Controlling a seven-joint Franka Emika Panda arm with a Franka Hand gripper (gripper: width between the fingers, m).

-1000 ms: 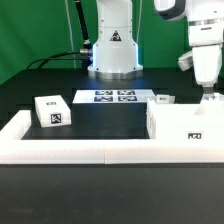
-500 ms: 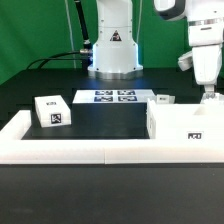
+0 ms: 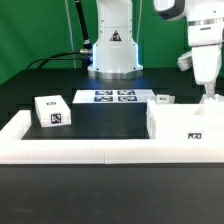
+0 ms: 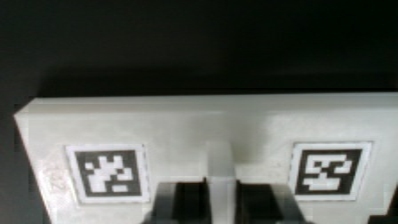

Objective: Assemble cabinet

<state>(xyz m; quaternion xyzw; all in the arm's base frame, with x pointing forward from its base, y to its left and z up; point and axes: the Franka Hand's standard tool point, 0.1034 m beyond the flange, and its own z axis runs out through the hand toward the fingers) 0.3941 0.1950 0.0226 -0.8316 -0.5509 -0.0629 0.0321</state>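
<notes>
The cabinet body (image 3: 184, 126) is a large white box with a small tag on its front, standing at the exterior view's right against the white rail. My gripper (image 3: 209, 95) is down behind it, at a separate white piece. In the wrist view that separate piece (image 4: 196, 125) shows two black-and-white tags, and my gripper (image 4: 228, 200) has its dark fingers (image 4: 189, 203) close together on a thin white ridge of that piece. A loose white tagged block (image 3: 52, 111) lies at the exterior view's left. A smaller tagged white piece (image 3: 163, 99) lies behind the cabinet body.
The marker board (image 3: 113, 97) lies flat in the middle at the back. The arm's base (image 3: 113, 50) stands behind it. A low white rail (image 3: 70, 150) runs along the front and turns up the left side.
</notes>
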